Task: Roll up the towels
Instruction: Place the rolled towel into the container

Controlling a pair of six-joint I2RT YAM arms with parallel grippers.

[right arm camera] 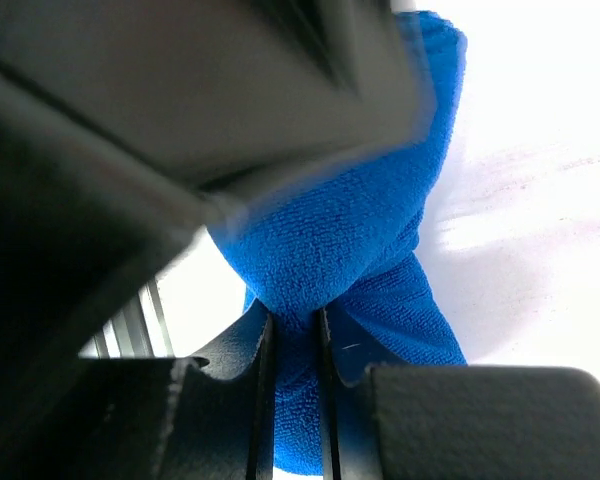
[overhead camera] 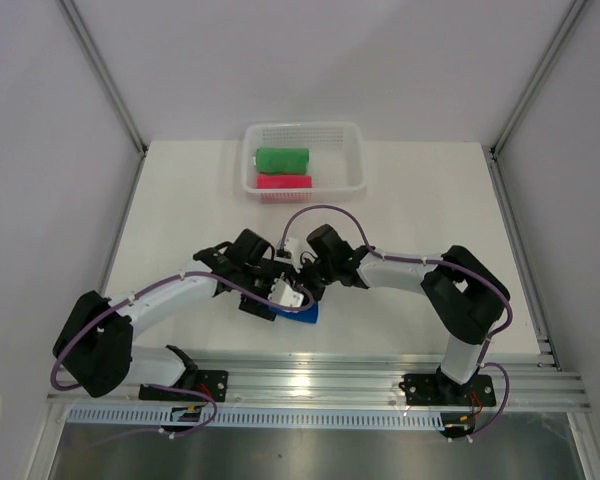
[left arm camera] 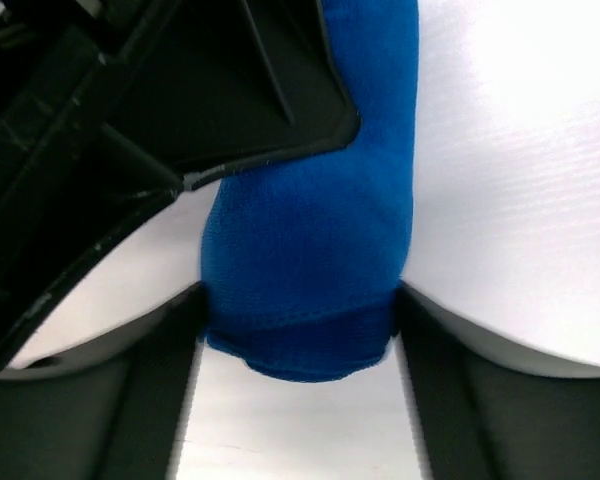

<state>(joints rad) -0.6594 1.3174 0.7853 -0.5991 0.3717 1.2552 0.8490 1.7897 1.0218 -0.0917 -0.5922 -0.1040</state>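
Top external view: a white plastic mesh basket (overhead camera: pixel 354 150) with rounded corners stands at the upper middle of the frame on the smooth white table (overhead camera: pixel 180 220). In it lie a green cloth towel (overhead camera: pixel 282 160), rolled into a short cylinder, and just below it in the frame a bright pink cloth towel (overhead camera: pixel 283 182) rolled the same way. The two rolls touch along their sides. The royal blue cloth towel (overhead camera: pixel 302 316) lies on the table at the centre of the frame, well apart from the basket. Only a small wedge of it shows beneath the left claw (overhead camera: pixel 283 298) and the right claw (overhead camera: pixel 310 285), which meet over it.

In the left wrist view the blue towel (left arm camera: pixel 310 270) is a plump, finely napped roll running up the frame, with a folded edge across its rounded lower end. A hard black plastic body at the upper left covers part of its top. The left claw (left arm camera: pixel 300 400) stands spread wide. Its dark fingers (left arm camera: pixel 130 400) flank the roll's lower end, which fills the gap and touches both. Whether they squeeze it I cannot tell.

In the right wrist view the looped pile shows clearly. At the bottom middle the right claw (right arm camera: pixel 292 370) is pressed nearly together, pinching a thin fold of the blue towel (right arm camera: pixel 350 230), which bulges above it and to the right. A dark blurred mass fills the upper left and hides the towel's left side. It is too close to make out.
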